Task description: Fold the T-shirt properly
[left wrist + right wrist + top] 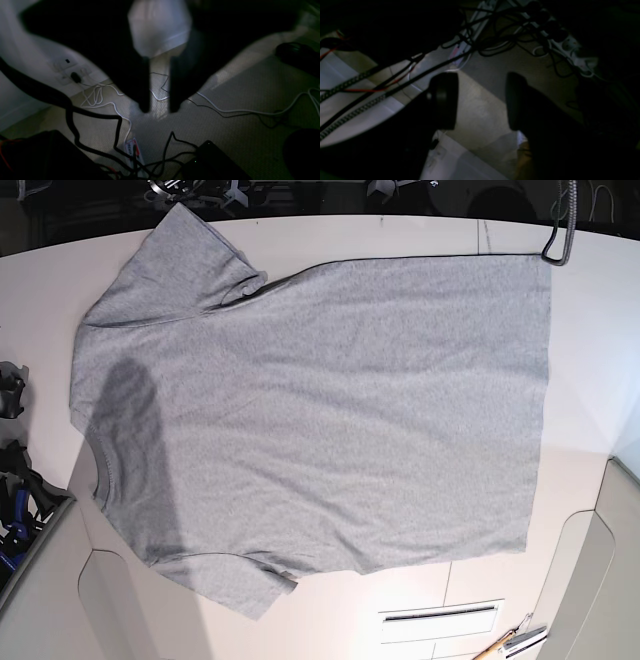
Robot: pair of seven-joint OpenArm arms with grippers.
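Well away from both grippers, the T-shirt (320,420) lies flat, plain side up, on the table (600,340), ready for folding; left gripper (160,110) and right gripper (482,100) hang with fingers apart, empty, over the cable-strewn floor (225,125).

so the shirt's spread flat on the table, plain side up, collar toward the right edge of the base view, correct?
Not quite. The base view shows the T-shirt spread flat on the table, plain side up, but its collar points toward the left edge of that view; the straight hem is on the right.
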